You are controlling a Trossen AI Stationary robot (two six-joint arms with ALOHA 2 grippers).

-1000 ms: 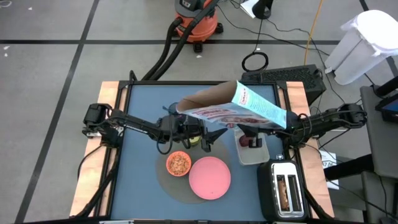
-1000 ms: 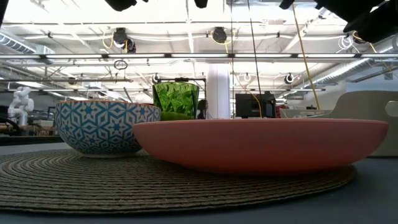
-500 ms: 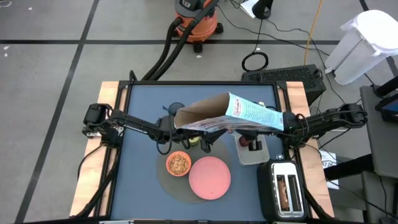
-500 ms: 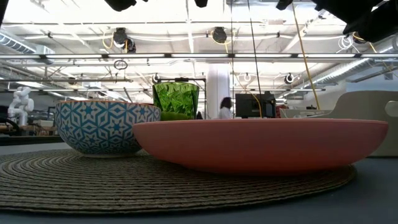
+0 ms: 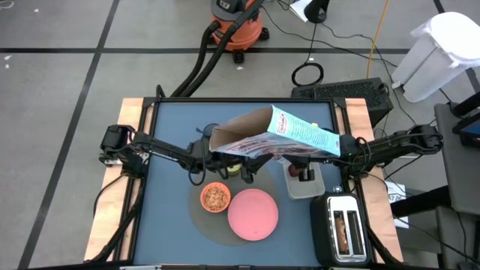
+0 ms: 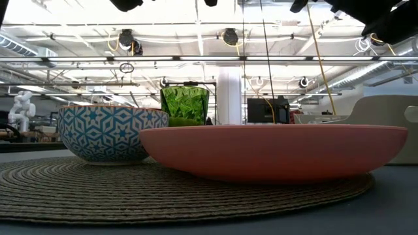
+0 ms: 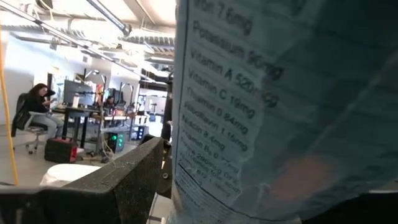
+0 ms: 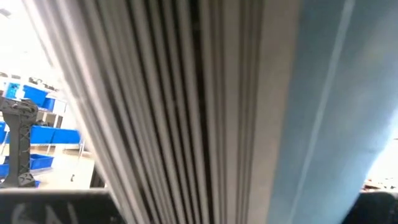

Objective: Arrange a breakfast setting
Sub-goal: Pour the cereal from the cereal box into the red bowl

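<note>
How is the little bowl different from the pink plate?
The small orange bowl holds cereal; the pink plate is empty. The bowl is smaller and deeper, the plate wider and shallower. The bowl has a blue-and-white pattern outside; the plate is plain pink. Both sit on the round grey mat.

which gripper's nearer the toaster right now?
Right. The right gripper is at the cereal box's closed end, just behind the toaster. The left gripper is at the box's open end, mid-table, farther off.
</note>
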